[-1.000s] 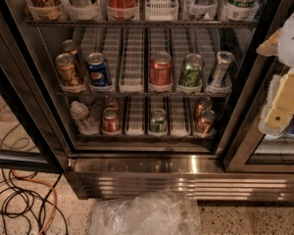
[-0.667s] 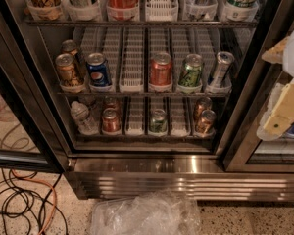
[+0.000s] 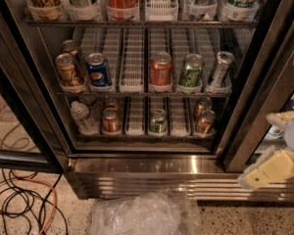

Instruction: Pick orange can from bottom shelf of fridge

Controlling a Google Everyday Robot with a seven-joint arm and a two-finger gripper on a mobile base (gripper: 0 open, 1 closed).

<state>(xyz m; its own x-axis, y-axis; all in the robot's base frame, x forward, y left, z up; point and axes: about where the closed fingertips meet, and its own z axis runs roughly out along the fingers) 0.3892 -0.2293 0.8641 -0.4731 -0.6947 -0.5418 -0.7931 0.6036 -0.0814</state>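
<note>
A: How do the fingers (image 3: 272,170) stand?

B: The 2 cream-yellow fingers are spread apart with nothing between them. The pale two-finger gripper (image 3: 259,148) hangs at the lower right edge of the frame, in front of the dark door post and outside the shelves.

A: And the can it is meant to take?

B: The small copper-orange metallic can (image 3: 206,122) stands upright at the front of the far-right lane of the lowest wire rack with white slotted dividers (image 3: 135,116), right of centre in the frame. It is well apart from the gripper, up and to the left of it. A 2nd can just like it (image 3: 202,105) stands right behind it in the same lane.

A: What else is on that rack?

B: A green can (image 3: 158,121) stands in a middle lane. 2 redder cans (image 3: 110,121) stand one behind the other further left, and a clear plastic bottle (image 3: 81,117) leans at the far left.

A: And around all that?

B: The large dark-framed display fridge (image 3: 247,121) fills the upper frame, with a shiny steel base grille (image 3: 186,166) below the racks. A crumpled clear plastic bag (image 3: 142,214) lies on the speckled floor at bottom centre, and black and orange cables (image 3: 19,199) lie tangled at lower left.
</note>
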